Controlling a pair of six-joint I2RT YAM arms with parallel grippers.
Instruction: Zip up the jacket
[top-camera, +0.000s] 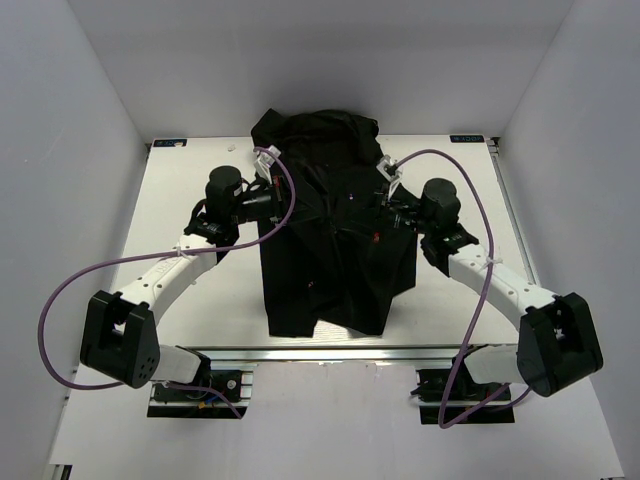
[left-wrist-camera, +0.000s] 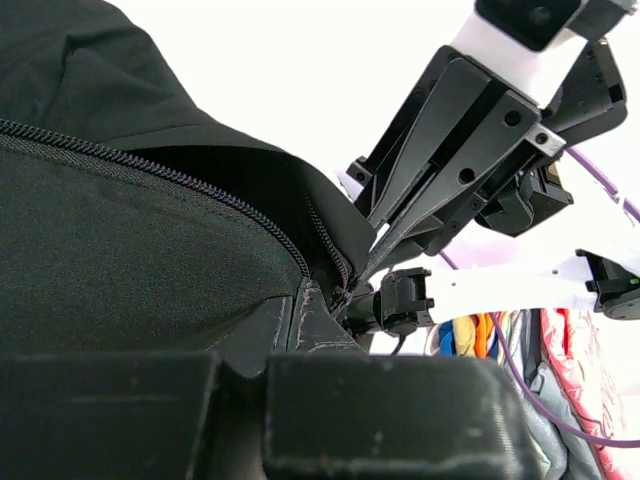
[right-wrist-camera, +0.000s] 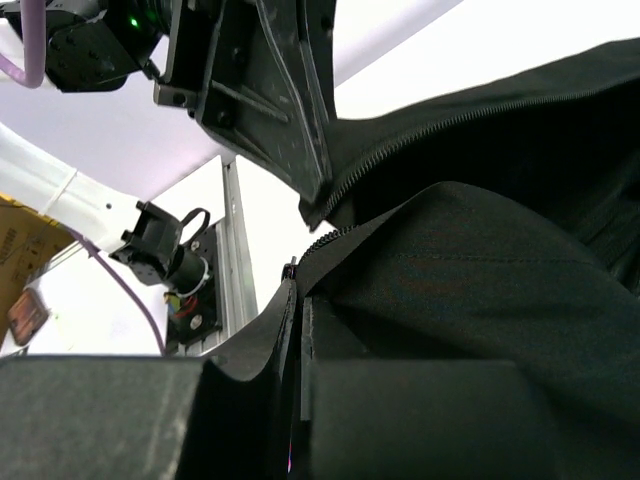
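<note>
**A:** Where do we find the jacket (top-camera: 330, 250)?

**B:** In the middle of the table (top-camera: 230, 310). Its length runs from the far edge to the near edge, and it is bunched up at the far end.

**A:** And our jaws?

**B:** The left jaws come in from the table's left side and the right jaws from its right side. Each pair is clamped on black cloth, and both wrist views show the fabric pinched between them.

**A:** Which way does the zipper (left-wrist-camera: 200, 187) run from them?

**B:** From the left wrist we see the teeth curve up and away from the pinch, along the open front edge. The right jaws taper to a closed tip on the cloth just where that line ends. So both holds sit near one end of the zipper, and neither is clearly nearer.

**A:** The slider?

**B:** We cannot make it out. We judge that the coming pull has to follow the line of teeth, with one side keeping the cloth taut.
</note>
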